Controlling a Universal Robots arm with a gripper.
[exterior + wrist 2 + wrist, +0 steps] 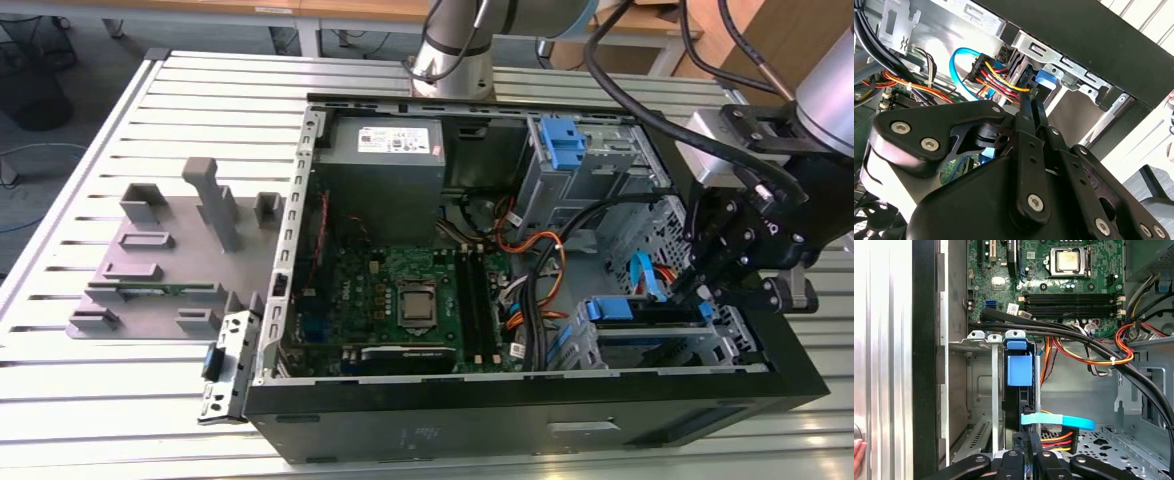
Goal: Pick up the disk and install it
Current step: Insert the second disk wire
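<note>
The disk stands on edge in a slot of the metal drive cage at the front corner of the open computer case. Its blue plastic bracket faces the first wrist view, with a dark edge below it. In the exterior view the blue bracket shows in the cage at the lower right. My gripper sits right at the disk's near end, its black fingers drawn together. In the second wrist view the gripper narrows to a point beside a blue piece of the bracket. In the exterior view the gripper hangs over the cage.
A blue flat cable and an orange, red and black wire bundle cross close to the fingers. The motherboard and grey power supply fill the case. A grey fixture lies on the exterior view's left. A fingertip shows outside the case.
</note>
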